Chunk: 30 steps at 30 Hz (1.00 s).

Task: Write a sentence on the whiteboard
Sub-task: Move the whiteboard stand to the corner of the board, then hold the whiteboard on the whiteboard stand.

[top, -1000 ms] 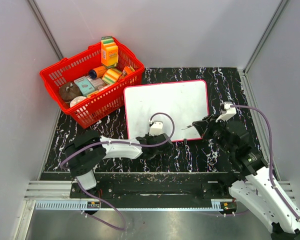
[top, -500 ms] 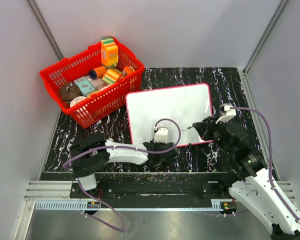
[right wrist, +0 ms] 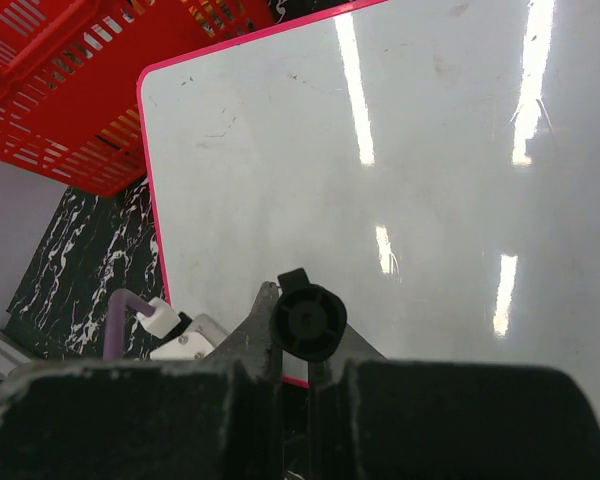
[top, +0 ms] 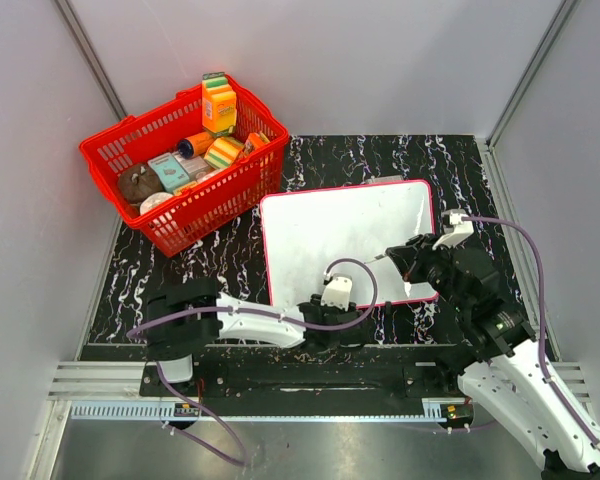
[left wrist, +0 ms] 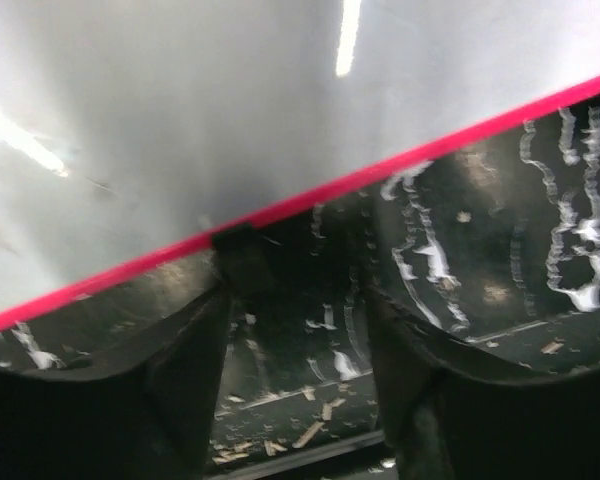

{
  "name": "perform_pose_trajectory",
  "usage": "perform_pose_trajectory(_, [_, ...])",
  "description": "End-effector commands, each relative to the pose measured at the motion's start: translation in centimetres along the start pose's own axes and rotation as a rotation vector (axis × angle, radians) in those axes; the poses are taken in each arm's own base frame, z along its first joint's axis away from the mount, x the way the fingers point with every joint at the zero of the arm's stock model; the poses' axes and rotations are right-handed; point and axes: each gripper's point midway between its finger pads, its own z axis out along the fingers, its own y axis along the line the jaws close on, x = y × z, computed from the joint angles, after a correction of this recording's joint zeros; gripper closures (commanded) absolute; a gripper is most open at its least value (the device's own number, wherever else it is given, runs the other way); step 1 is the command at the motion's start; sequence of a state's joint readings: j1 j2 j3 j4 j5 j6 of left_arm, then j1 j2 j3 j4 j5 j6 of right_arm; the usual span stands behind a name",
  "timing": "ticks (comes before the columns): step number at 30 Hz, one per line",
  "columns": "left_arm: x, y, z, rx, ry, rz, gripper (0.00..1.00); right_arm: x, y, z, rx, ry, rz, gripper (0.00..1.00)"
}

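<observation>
- Whiteboard, flat white rectangular, thin red-pink frame [top: 345, 235]: lies flat on the table, middle to right, slightly askew, just right of the basket. Surface blank apart from faint smudges.
- Table, black with white marbling [top: 220, 270]: carries board and basket.
- Basket, red plastic mesh [top: 202, 213]: far left, filled with groceries, an orange carton [top: 219, 105] upright at the back.
- Left claw [left wrist: 300, 280]: at the board's near edge, fingers spread, nothing between them but bare table.
- Right claw [top: 405, 262]: over the board's near right part, pressed together on a dark marker [right wrist: 307, 322], its thin tip over the white surface.
</observation>
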<state>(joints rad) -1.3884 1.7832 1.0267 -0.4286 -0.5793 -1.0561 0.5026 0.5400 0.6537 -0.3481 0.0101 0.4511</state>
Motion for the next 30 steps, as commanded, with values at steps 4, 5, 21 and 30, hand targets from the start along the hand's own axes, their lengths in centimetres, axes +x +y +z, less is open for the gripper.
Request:
perform_pose_trajectory(4, [2.3, -2.1, -3.7, 0.120, 0.117, 0.038, 0.17, -0.5, -0.4, -0.4, 0.018, -0.022, -0.017, 1.00])
perform_pose_trajectory(5, [2.4, -2.1, -4.1, 0.133, 0.121, 0.044, 0.16, -0.5, -0.5, -0.4, 0.022, -0.020, -0.017, 1.00])
perform_pose_trajectory(21, [-4.4, -2.7, -10.8, 0.479, -0.014, 0.090, 0.03, -0.5, -0.3, -1.7, -0.002, -0.046, -0.023, 1.00])
perform_pose_trajectory(30, [-10.3, 1.3, -12.6, 0.675, -0.139, 0.003, 0.03, 0.1, -0.3, -1.6, -0.006, -0.014, -0.028, 1.00])
